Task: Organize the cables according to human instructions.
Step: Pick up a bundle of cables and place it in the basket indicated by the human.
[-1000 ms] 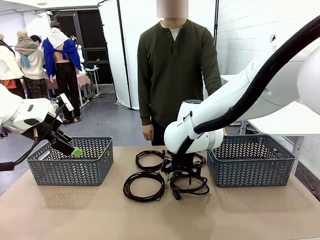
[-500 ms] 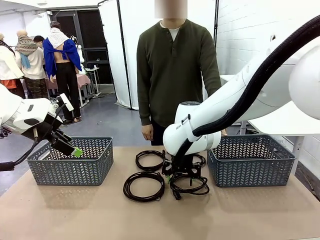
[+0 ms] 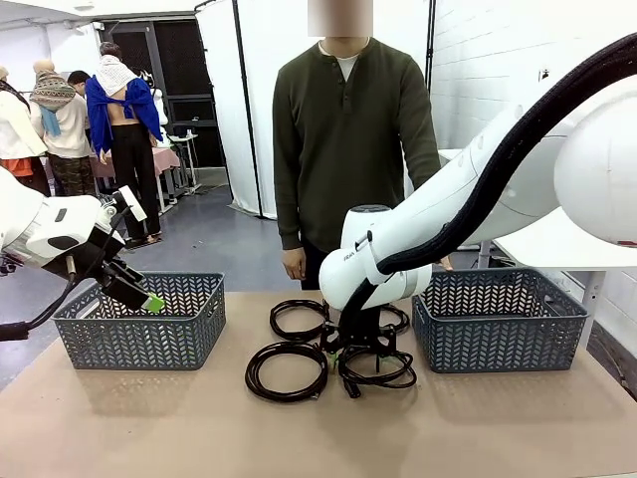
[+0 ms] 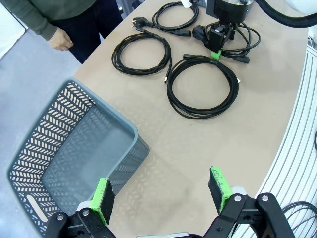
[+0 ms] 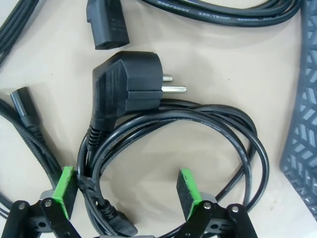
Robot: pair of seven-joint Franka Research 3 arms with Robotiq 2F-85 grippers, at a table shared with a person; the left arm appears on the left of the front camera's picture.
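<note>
Table (image 3: 149, 428): tan top shared by robot and person. Cables (image 3: 287, 370): four black coils lying flat at mid-table between the two baskets, two nearer the robot and two farther, all outside the baskets. Near-right coil (image 5: 89, 163): directly under the right gripper, with its two-pin plug (image 5: 129, 94) resting on the far side of the loop. Right gripper (image 5: 126, 186): pointed down at the table, fingers spread wide. One green pad is outside the coil's bundled strands and the other inside the loop, with nothing pinched. Left gripper (image 4: 161, 193): in the air near the left basket, fingers spread with nothing between them. Left basket (image 3: 139, 344): grey lattice, left of the coils. Right basket (image 3: 498, 344): same make, just right of the coils. Human (image 3: 343, 139): standing at the far edge behind the cables, one hand (image 3: 294, 264) hanging loose at the side.
</note>
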